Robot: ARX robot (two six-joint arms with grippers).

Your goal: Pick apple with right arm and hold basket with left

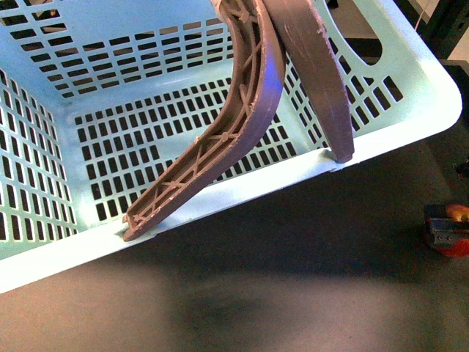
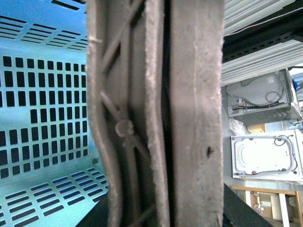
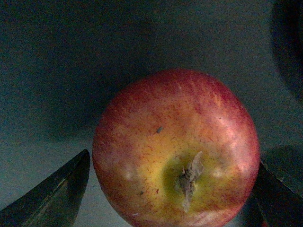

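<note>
The pale mint-blue basket (image 1: 220, 194) with slotted walls fills the upper left of the front view, tilted, its near rim facing me. Its two brown ribbed handles (image 1: 249, 110) stand raised together and run out of the top of the picture. In the left wrist view the two handles (image 2: 189, 118) lie pressed side by side and fill the middle. My left gripper is shut on them; its dark fingers show at the bottom edge, on either side of them. The basket's inside (image 2: 42, 109) shows behind. My right gripper (image 3: 165, 208) is shut on the red apple (image 3: 175, 142), whose yellowish stem dimple faces the camera, with dark fingers (image 3: 52, 194) on either side.
The dark table top (image 1: 293, 286) lies in front of the basket. A small red-orange and grey thing (image 1: 448, 229) shows at the right edge of the front view. White appliances (image 2: 265, 156) and shelving stand beyond the handles in the left wrist view.
</note>
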